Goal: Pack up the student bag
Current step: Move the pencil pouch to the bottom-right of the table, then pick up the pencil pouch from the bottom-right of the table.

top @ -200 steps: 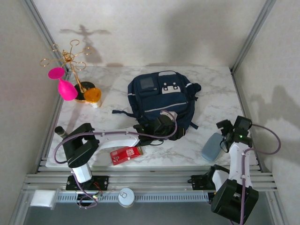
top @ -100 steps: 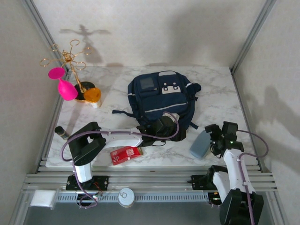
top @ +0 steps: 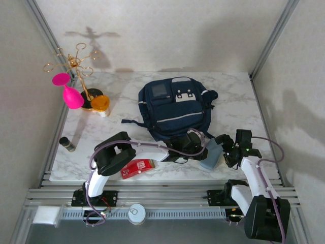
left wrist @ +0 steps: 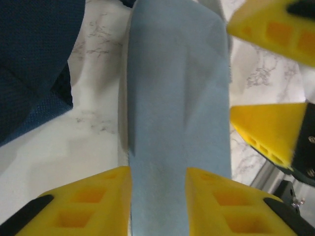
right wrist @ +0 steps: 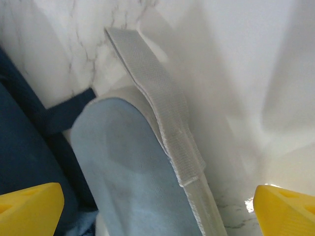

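Note:
The student bag point(top: 175, 107), navy with pale stripes, lies flat in the middle of the table; its fabric shows in the left wrist view point(left wrist: 29, 59) and the right wrist view point(right wrist: 19, 147). A light-blue fabric pouch point(top: 210, 155) sits just off the bag's near right corner. My left gripper point(top: 195, 147) has its yellow fingers over the top face of the pouch point(left wrist: 177, 98). My right gripper point(top: 229, 150) stands wide open; the pouch point(right wrist: 138, 172) lies between its fingertips with a gap on each side. The pouch has a grey webbing strap point(right wrist: 157, 98).
A red box point(top: 136, 168) lies near the front edge under the left arm. A small dark bottle point(top: 66, 144) stands at the left edge. A gold stand point(top: 76, 66) with pink pieces and an orange cup point(top: 100, 103) occupy the back left.
The right gripper has moved left, bringing the pouch from the table's right side to the bag's near corner. The left arm has swung right and narrowed its fingers over the pouch.

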`<move>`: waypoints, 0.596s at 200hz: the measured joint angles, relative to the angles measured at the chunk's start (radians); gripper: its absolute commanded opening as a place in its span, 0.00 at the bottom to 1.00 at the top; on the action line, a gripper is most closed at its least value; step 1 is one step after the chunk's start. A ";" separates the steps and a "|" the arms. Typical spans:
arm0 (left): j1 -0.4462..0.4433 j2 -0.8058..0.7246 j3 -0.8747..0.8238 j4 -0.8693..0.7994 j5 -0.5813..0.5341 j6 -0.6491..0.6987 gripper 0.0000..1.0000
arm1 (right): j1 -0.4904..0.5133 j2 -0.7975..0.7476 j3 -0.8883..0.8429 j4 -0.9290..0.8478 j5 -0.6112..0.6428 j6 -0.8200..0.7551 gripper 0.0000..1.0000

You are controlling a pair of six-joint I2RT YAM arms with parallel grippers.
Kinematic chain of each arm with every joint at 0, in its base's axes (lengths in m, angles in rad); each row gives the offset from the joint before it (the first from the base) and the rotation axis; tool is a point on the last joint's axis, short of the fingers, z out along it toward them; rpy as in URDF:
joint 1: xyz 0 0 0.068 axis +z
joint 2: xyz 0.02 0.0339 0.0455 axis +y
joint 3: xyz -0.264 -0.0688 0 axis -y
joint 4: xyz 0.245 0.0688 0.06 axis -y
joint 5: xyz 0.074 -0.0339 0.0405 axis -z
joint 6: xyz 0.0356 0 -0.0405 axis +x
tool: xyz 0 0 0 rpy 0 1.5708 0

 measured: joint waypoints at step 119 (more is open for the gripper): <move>0.022 0.034 0.023 0.005 -0.036 -0.011 0.18 | 0.000 -0.057 -0.034 -0.021 -0.192 -0.184 0.59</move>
